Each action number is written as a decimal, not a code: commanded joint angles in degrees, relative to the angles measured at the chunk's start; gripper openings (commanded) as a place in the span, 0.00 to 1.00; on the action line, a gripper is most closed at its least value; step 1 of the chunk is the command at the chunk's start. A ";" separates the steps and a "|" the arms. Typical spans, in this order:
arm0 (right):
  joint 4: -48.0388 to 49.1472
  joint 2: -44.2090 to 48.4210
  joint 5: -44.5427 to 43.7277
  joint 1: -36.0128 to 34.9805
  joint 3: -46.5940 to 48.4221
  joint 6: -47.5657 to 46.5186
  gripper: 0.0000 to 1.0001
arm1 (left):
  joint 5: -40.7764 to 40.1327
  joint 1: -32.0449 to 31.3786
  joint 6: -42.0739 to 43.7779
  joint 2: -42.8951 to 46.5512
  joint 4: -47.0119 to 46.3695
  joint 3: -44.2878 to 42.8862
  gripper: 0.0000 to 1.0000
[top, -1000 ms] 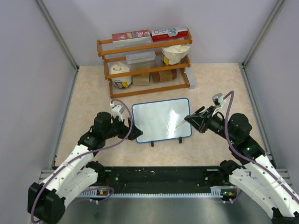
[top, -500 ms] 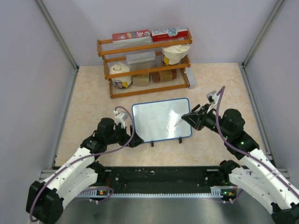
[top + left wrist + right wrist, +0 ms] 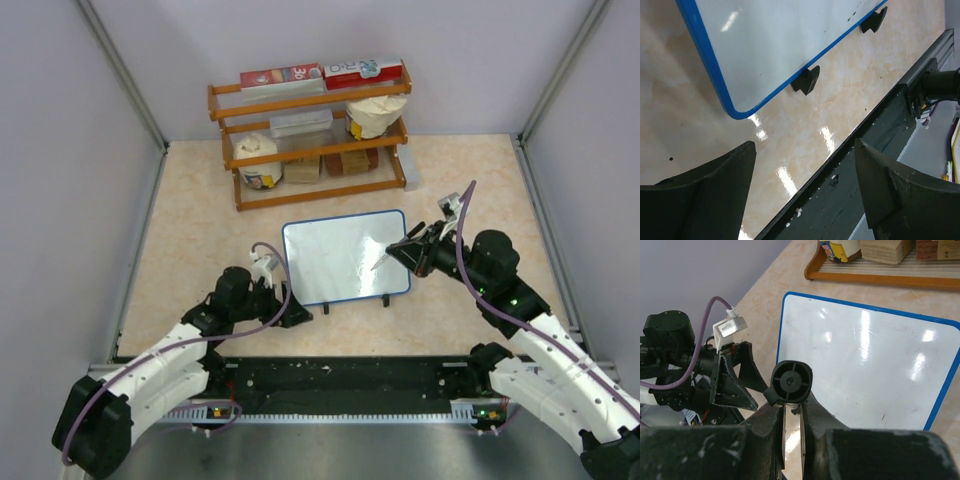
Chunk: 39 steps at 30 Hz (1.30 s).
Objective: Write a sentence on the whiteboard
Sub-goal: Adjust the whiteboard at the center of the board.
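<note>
Scene: the whiteboard [image 3: 340, 262] sits near the middle of the tabletop [image 3: 190, 210], in front of a wooden rack [image 3: 300, 100] loaded with boxes and tubs. Its two black feet [image 3: 806, 80] stick out along the near edge. The surface is glossy with lamp glare and a few small dark specks.

The left tool [image 3: 292, 312] is low over the tabletop, just off the board's near left corner and not touching it. In the wrist view its fingers [image 3: 715, 190] are spread wide, with only tabletop between them and the blue frame [image 3: 705, 55] just ahead.

The right tool [image 3: 408, 255] is at the board's right edge, pressed together on a marker [image 3: 791, 381]. The marker's tip points onto the right part of the board. Tip contact with the surface: cannot tell.
</note>
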<state>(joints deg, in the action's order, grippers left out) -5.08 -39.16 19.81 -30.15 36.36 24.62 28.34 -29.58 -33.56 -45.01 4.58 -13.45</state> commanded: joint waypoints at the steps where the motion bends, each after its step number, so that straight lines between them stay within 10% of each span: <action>1: 3.32 -0.13 0.40 -0.61 0.99 0.08 0.00 | 1.98 -0.74 -2.47 -2.70 -9.76 1.06 0.82; 39: 0.07 1.28 -1.45 -0.61 0.55 -0.28 0.00 | -1.36 -7.77 -4.93 -12.73 -16.53 0.88 0.74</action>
<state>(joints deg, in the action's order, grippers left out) -5.69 -38.54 19.07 -30.15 36.36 24.60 27.11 -36.86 -37.87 -57.10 -8.10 -11.57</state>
